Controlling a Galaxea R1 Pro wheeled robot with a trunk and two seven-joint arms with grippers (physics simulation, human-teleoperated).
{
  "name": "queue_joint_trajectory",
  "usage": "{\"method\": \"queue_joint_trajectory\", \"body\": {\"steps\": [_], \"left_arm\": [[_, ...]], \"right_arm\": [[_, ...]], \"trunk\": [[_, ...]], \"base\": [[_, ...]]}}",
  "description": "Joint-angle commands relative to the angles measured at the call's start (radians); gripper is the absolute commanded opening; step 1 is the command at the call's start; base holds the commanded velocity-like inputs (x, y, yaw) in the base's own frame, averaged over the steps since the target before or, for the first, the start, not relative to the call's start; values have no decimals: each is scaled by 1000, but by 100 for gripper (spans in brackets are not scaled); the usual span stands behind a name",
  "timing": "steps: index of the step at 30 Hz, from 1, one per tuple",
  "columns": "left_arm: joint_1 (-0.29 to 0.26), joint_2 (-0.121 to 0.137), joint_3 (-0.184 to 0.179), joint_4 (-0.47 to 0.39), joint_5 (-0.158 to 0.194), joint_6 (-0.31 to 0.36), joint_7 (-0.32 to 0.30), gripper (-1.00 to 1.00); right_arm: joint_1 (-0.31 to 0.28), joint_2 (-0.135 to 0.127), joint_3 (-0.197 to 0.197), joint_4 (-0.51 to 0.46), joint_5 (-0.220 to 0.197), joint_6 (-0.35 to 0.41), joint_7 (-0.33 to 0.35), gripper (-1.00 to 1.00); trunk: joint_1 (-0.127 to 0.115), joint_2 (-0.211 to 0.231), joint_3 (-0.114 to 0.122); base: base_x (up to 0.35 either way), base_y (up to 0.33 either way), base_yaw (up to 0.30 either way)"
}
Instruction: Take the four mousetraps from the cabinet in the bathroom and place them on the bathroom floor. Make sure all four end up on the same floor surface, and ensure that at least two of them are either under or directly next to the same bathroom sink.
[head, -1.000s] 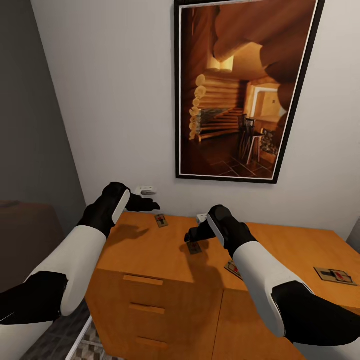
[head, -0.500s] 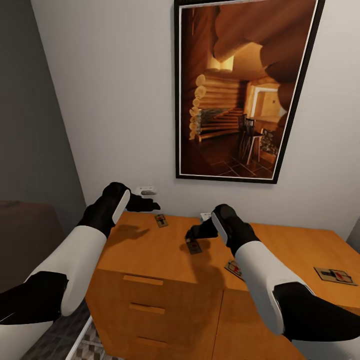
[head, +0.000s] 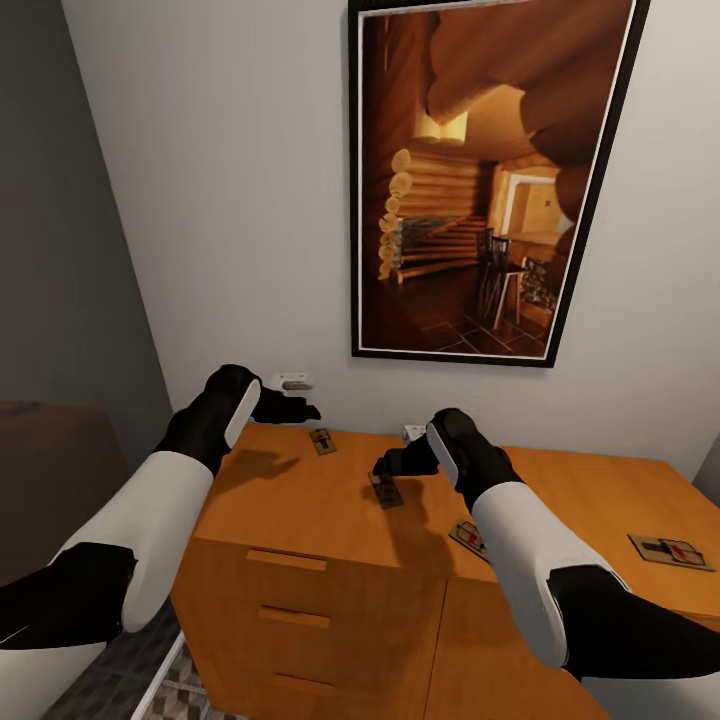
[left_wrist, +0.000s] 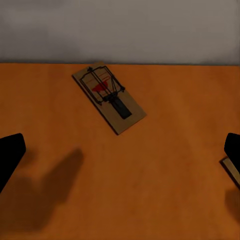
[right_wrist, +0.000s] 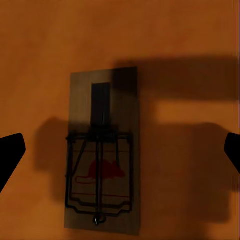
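Note:
Several mousetraps lie on top of the orange-brown cabinet. One mousetrap lies near the wall, just beyond my left gripper, which hovers open above the cabinet's back left corner. In the left wrist view that mousetrap lies ahead of the spread fingertips. My right gripper hangs open directly over a second mousetrap, seen between its fingertips as a tan board with a red mark. A third mousetrap sits beside my right forearm, and another mousetrap lies at the far right.
A large framed picture hangs on the white wall behind the cabinet. A small white part of my left gripper shows above the cabinet's left corner. Drawer fronts with bar handles face me. Patterned floor tiles show at the lower left.
My right arm has shifted slightly to the right and away over the second mousetrap. The left arm and the mousetraps have not moved.

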Motion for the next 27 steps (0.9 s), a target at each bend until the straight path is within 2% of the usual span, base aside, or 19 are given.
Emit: {"method": "queue_joint_trajectory", "body": {"steps": [1,14,27], "left_arm": [[-1,1,-2,-1,9,5,6,100],[-1,1,-1,0,9,6,5,100],[-1,0,-1,2,10,5,6,100]], "right_arm": [[-1,0,1,-1,3,4,1,100],[-1,0,1,-1,5,4,-25,100],[-1,0,2,-1,5,4,-29,100]], "trunk": [[0,-1,-1],[0,-1,-1],[0,-1,-1]], "base": [[0,0,0],[-119,0,0],[-22,0,0]]}}
